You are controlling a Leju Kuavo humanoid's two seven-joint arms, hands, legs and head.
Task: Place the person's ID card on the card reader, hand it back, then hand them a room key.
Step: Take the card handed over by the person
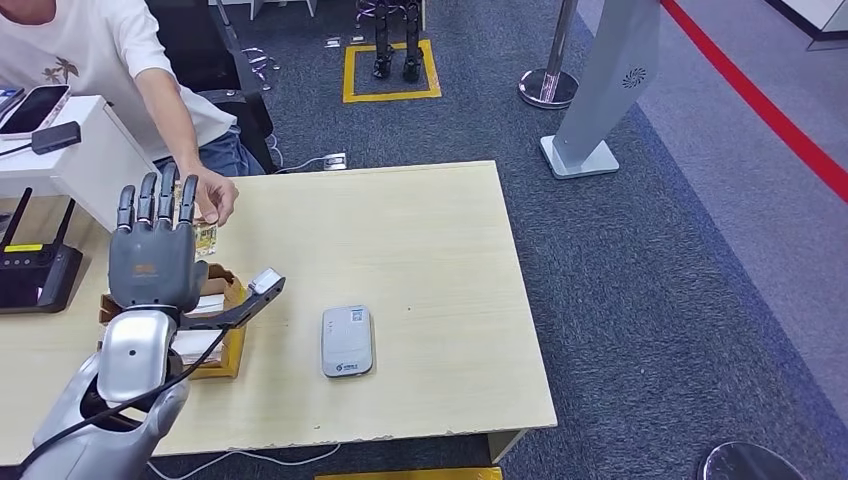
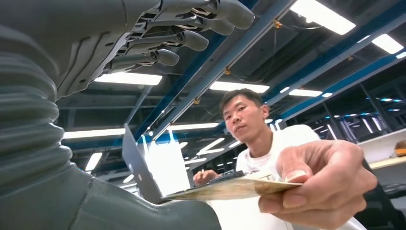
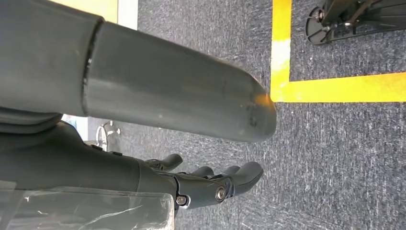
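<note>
The left hand (image 1: 153, 255) is raised over the left part of the wooden table (image 1: 420, 220), fingers straight up and spread, thumb held below the palm, and it holds nothing. In the left wrist view the same hand (image 2: 143, 43) has its fingers apart above the thumb. Just beyond the fingertips a person's hand (image 1: 213, 193) holds out the ID card (image 1: 205, 237); the wrist view shows the card (image 2: 234, 188) lying nearly flat, its long axis running from the person's pinch toward the robot's thumb, the far end close above the thumb; whether it touches I cannot tell.

The right hand (image 3: 210, 184) hangs over grey carpet near a yellow floor line (image 3: 335, 88), fingers loosely curled, apart from the thumb, with nothing in them.

Below the left hand sits one small cardboard box (image 1: 222, 330) with pale cards inside. One grey card reader (image 1: 347, 341) lies flat just right of it, long axis running away from the robot. One black router (image 1: 38, 270) with two antennas stands at the table's left edge.
</note>
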